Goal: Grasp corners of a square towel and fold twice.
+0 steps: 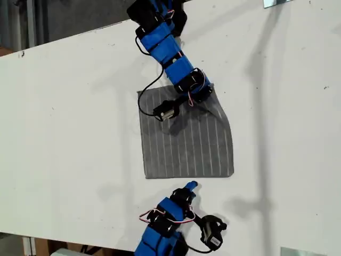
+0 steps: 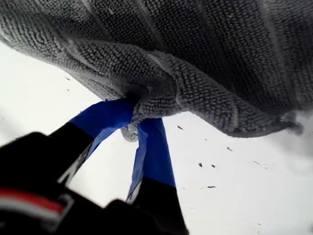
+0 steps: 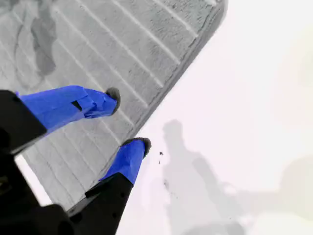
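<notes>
The towel (image 1: 186,141), dark grey with thin white stripes, lies on the white table (image 1: 69,133), mostly flat. Its far corner (image 1: 212,95) on the exterior view's right is bunched and lifted. My first gripper (image 1: 206,94) is shut on that corner; the first wrist view shows the blue fingers (image 2: 152,142) pinching a fold of towel (image 2: 205,54). My second gripper (image 1: 189,186) hovers open just off the towel's near edge. In the second wrist view one fingertip (image 3: 110,98) is over the towel (image 3: 98,44), the other over bare table beside the hem.
The first arm's camera module (image 1: 165,112) and its black cable hang over the towel's far part. The table's far edge (image 1: 64,38) runs along the exterior view's upper left. Small metal pieces sit at that view's top right (image 1: 277,2) and bottom right (image 1: 298,252).
</notes>
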Robot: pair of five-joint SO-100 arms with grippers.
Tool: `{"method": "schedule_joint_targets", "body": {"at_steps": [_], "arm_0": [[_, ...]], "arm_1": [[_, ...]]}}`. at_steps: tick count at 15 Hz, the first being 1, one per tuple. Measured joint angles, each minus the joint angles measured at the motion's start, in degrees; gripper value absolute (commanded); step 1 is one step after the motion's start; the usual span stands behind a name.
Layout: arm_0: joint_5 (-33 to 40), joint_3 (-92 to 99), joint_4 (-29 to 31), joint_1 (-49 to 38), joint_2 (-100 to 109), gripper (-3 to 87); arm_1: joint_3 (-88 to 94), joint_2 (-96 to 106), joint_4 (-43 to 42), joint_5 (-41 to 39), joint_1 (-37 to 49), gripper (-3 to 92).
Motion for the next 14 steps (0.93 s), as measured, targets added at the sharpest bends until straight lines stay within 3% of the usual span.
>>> {"method": "schedule_joint_targets", "body": {"at_steps": [5, 10, 14], "arm_0": [[-2.81, -19.07, -5.80, 6.15, -27.95, 18.1], [-4.04, -20.39, -13.27, 7.12, -36.12, 18.4], [-4.83, -26.19, -13.54, 9.14, -39.64, 18.2]], "arm_1": [[0.00, 1.76, 0.44, 0.35, -0.53, -0.1], [0.00, 2.29, 0.79, 0.62, -0.88, -0.1], [0.00, 2.29, 1.67, 0.62, -0.97, -0.1]]}}
